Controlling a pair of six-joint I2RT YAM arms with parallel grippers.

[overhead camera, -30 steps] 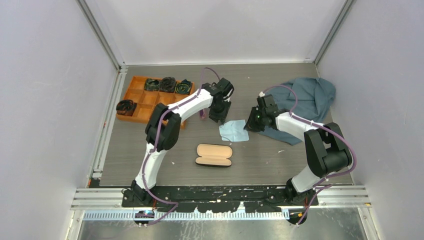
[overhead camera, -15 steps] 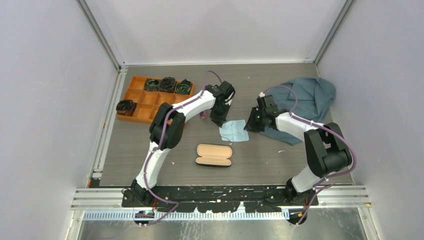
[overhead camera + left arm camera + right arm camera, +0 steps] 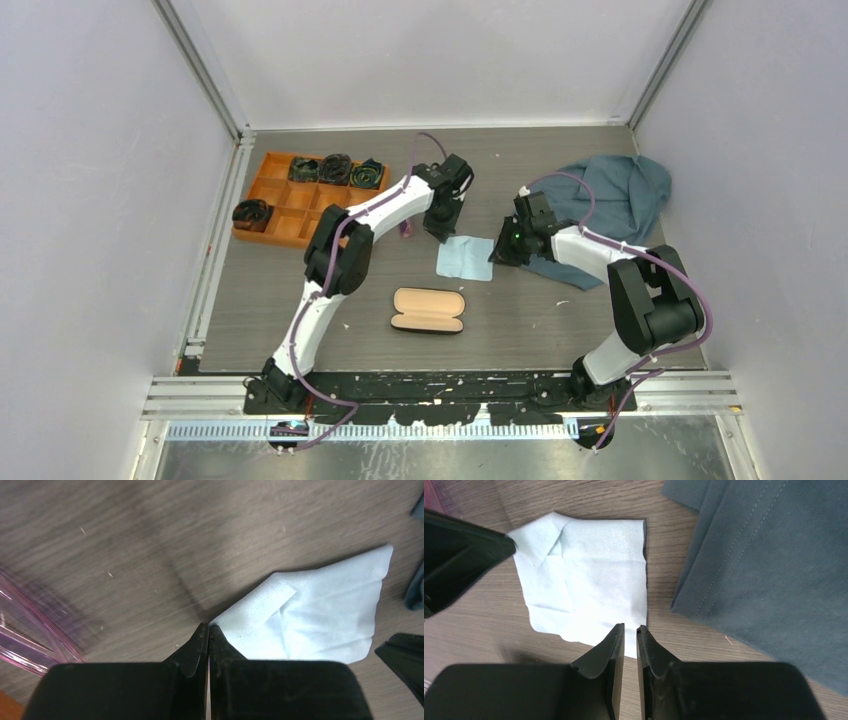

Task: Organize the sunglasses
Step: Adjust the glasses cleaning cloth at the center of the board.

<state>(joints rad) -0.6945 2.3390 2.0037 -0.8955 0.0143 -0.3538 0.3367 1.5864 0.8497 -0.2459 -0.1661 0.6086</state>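
Note:
The sunglasses (image 3: 30, 630) show only as a thin purple-pink frame at the left edge of the left wrist view. From above they are a pink bit (image 3: 405, 229) under the left arm. The black case (image 3: 428, 310) lies open, tan lining up, near the middle of the table. A light-blue cloth (image 3: 465, 258) lies flat between the grippers. My left gripper (image 3: 209, 626) is shut on the cloth's (image 3: 320, 615) far-left corner. My right gripper (image 3: 630, 626) hovers over the cloth's (image 3: 589, 580) near-right corner with its jaws a narrow gap apart and nothing between them.
A grey garment (image 3: 615, 195) lies crumpled at the back right, its edge close to the right gripper (image 3: 497, 258). An orange compartment tray (image 3: 290, 212) with several dark rolled items stands at the back left.
The left gripper has moved a little away and to the right, drawing the cloth's corner with it. The cloth has shifted a little and still lies flat. The right arm has hardly moved.

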